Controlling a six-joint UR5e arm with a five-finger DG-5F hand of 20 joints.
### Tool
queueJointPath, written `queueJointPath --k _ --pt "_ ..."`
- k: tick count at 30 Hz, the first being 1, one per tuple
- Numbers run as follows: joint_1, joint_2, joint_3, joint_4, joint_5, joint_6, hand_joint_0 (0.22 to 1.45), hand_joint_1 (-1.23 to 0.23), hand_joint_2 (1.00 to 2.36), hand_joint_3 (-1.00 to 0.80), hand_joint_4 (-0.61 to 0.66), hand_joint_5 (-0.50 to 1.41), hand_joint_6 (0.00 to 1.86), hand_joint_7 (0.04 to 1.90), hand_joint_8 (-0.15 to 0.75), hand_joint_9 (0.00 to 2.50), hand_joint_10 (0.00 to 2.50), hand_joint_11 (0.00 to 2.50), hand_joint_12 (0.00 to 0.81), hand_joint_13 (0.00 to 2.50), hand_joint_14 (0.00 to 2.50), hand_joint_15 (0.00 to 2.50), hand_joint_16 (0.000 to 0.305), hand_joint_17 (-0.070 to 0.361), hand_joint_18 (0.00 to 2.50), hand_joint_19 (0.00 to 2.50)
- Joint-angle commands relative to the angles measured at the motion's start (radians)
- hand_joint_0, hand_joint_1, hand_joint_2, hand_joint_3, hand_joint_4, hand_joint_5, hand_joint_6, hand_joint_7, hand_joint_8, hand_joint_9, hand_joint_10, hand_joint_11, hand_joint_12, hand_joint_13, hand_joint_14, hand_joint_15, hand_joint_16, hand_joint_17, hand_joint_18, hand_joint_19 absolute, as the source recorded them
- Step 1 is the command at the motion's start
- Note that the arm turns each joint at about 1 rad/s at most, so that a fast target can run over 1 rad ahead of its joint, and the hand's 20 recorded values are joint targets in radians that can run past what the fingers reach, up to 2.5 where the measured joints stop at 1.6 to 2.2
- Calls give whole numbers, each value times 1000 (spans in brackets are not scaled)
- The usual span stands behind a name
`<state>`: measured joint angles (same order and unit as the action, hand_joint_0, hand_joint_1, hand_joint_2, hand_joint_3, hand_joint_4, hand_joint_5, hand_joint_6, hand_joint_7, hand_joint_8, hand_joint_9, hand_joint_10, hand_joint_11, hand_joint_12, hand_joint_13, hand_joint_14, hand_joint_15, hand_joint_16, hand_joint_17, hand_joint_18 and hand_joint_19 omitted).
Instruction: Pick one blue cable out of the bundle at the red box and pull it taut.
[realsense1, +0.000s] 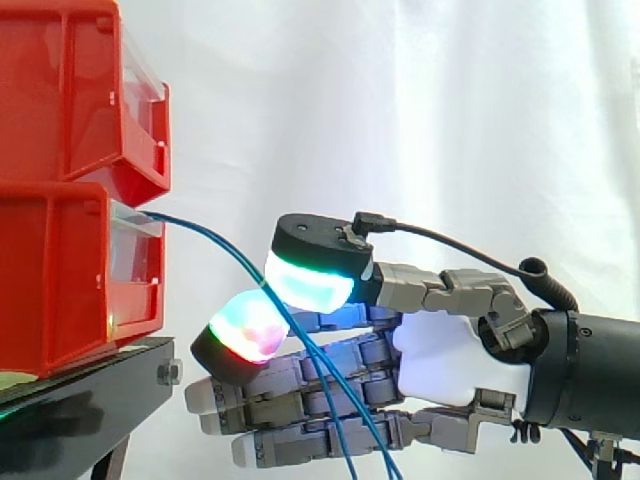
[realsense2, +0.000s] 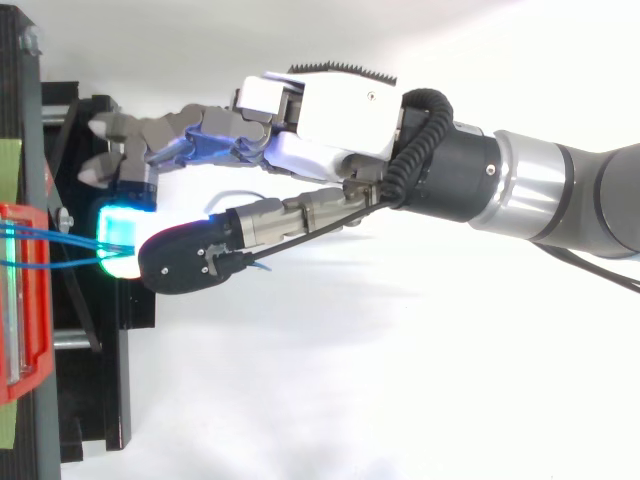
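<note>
Two thin blue cables leave the front of the lower red bin and curve down to the right in a slack arc. My hand reaches in from the right. Its thumb pad, glowing green and white, and a finger pad, glowing red and green, close together on a blue cable where it passes between them. The other fingers lie straight below. Past the pinch, both cables hang across the fingers to the bottom edge. From above, the blue cables run from the red bin to the glowing pads of the hand.
A second red bin is stacked on the lower one. Both rest on a black stand at the left. A white curtain hangs behind. Open space lies to the right of the bins, around the arm.
</note>
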<state>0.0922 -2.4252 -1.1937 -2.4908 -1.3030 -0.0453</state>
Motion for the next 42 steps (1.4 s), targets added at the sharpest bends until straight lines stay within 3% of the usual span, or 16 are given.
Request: queueJointPath --k 1,9,13,19,24,30,42 --pt "0 0 0 0 -1 -1 622 -727 1022 -85 226 -198 854 982 349 396 4 189 390 122 1 0 61 138 206 63" --pt "4 3 0 0 -2 5 633 -771 1023 -54 193 -196 858 983 351 424 5 214 395 166 0 10 60 136 286 74" --pt "4 9 0 -17 -24 4 639 -779 1022 -85 220 -198 859 955 351 436 5 226 398 180 0 18 60 136 304 88" --pt "6 28 0 -89 -56 2 574 -733 1007 -408 248 -186 839 977 367 500 5 246 403 183 0 34 61 137 301 117" --pt "6 31 0 -137 -71 2 547 -680 1000 -500 252 -179 826 983 376 513 5 243 409 185 0 43 62 140 295 137" --pt "6 31 -1 -137 -70 1 546 -685 1000 -500 246 -168 797 1037 378 525 5 251 410 185 0 39 62 140 292 137" --pt "8 41 0 -137 -67 1 605 -754 1018 -194 219 -179 859 1110 368 538 9 276 402 214 0 39 60 134 335 140"
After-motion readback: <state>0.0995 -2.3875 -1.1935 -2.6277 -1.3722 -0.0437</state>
